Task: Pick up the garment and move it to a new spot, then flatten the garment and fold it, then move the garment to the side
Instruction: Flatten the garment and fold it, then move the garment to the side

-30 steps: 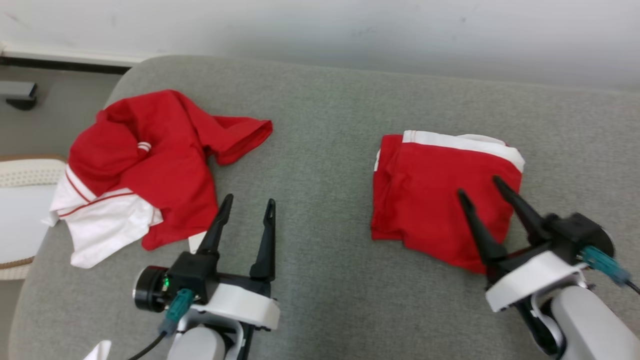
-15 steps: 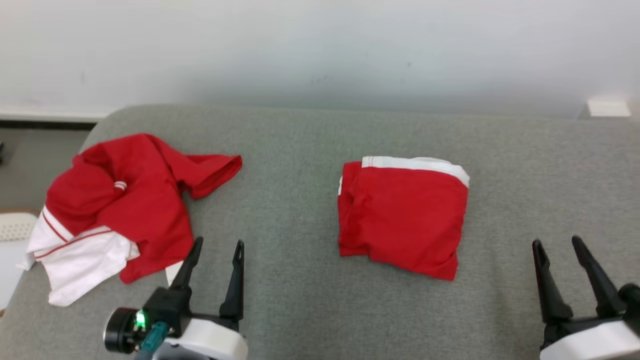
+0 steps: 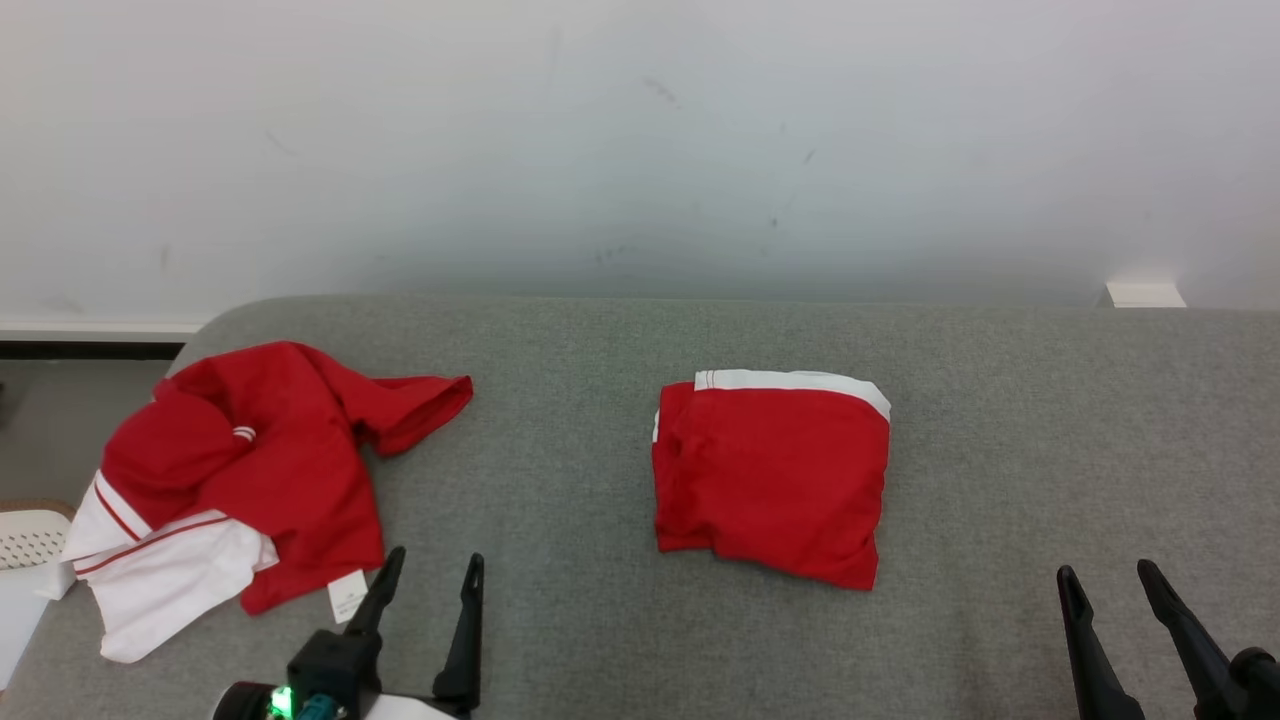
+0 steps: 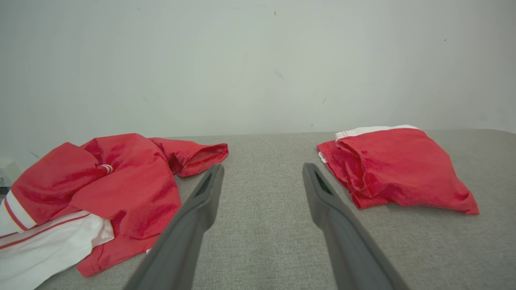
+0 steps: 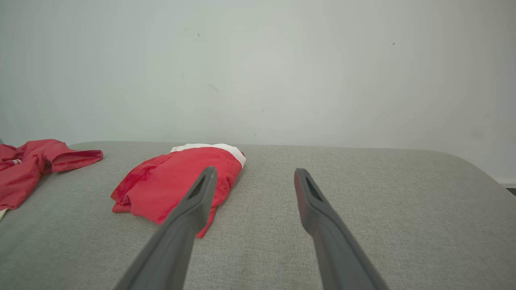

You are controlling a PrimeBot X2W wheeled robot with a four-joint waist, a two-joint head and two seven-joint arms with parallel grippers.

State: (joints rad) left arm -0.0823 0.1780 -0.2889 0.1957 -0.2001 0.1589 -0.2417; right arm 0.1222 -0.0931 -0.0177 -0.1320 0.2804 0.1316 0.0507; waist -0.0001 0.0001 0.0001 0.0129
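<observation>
A folded red garment [image 3: 770, 480] with a white band along its far edge lies in the middle of the grey cushion [image 3: 580, 400]. A second red and white garment [image 3: 250, 480] lies crumpled at the cushion's left end. My left gripper [image 3: 437, 555] is open, just near and right of the crumpled piece, holding nothing. In the left wrist view its open fingers [image 4: 263, 166] frame bare cushion between the crumpled garment [image 4: 121, 177] and the folded one [image 4: 395, 169]. My right gripper [image 3: 1105, 569] stands open at the lower right, apart from the folded garment [image 5: 173, 181], which lies left of its fingers [image 5: 254, 170].
A white wall rises behind the cushion. The cushion's rounded left edge drops to the floor, where a white perforated container [image 3: 30, 540] stands. A small white block [image 3: 1145, 295] sits by the wall at the far right. Bare cushion stretches right of the folded garment.
The head camera has tilted up, showing more wall. My right gripper, which was over the folded garment, has drawn back to its right, clear of it. Both garments lie as before.
</observation>
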